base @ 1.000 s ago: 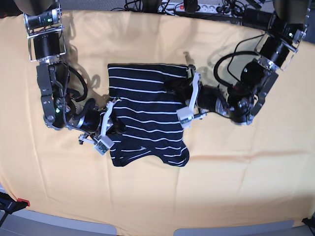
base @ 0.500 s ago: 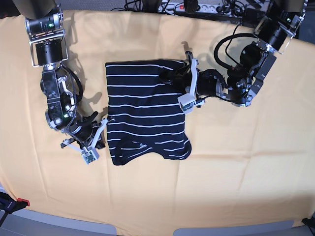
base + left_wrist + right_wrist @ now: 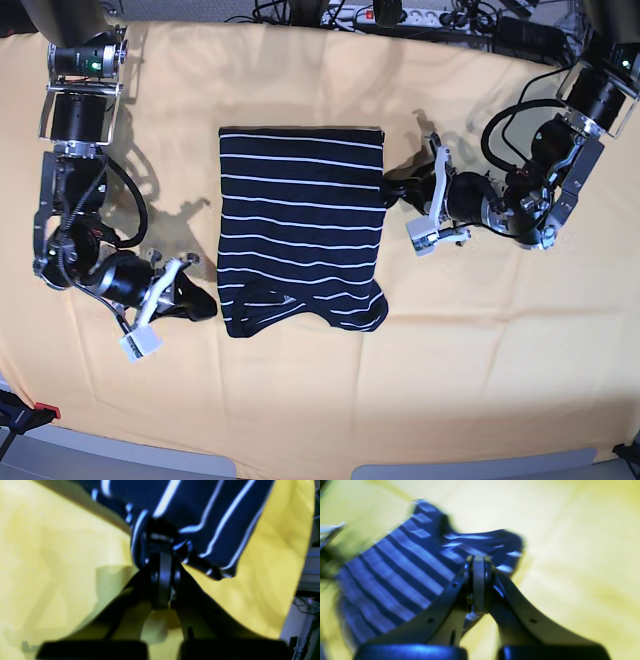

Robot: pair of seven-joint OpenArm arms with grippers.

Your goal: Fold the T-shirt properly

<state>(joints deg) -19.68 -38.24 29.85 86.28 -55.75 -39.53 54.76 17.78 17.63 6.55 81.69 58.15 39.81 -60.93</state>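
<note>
The T-shirt point(image 3: 300, 230), dark navy with thin white stripes, lies folded into a rough rectangle in the middle of the orange cloth point(image 3: 320, 410). At the shirt's right edge, my left gripper point(image 3: 395, 188) is shut. In the left wrist view the T-shirt point(image 3: 212, 512) bunches around the closed tips of the left gripper point(image 3: 162, 540), but it holds no cloth. My right gripper point(image 3: 205, 308) is shut just left of the shirt's lower left corner. In the right wrist view the right gripper point(image 3: 478, 560) holds nothing, with the T-shirt point(image 3: 402, 575) beyond it.
A power strip point(image 3: 400, 15) and cables run along the back edge of the table. A red clamp point(image 3: 45, 410) sits at the front left corner. Both arms' cables loop beside the shirt on either side.
My left gripper has slid right, from over the shirt to its right edge. My right gripper has drawn back left and down, off the shirt. The shirt's top right corner now lies square.
</note>
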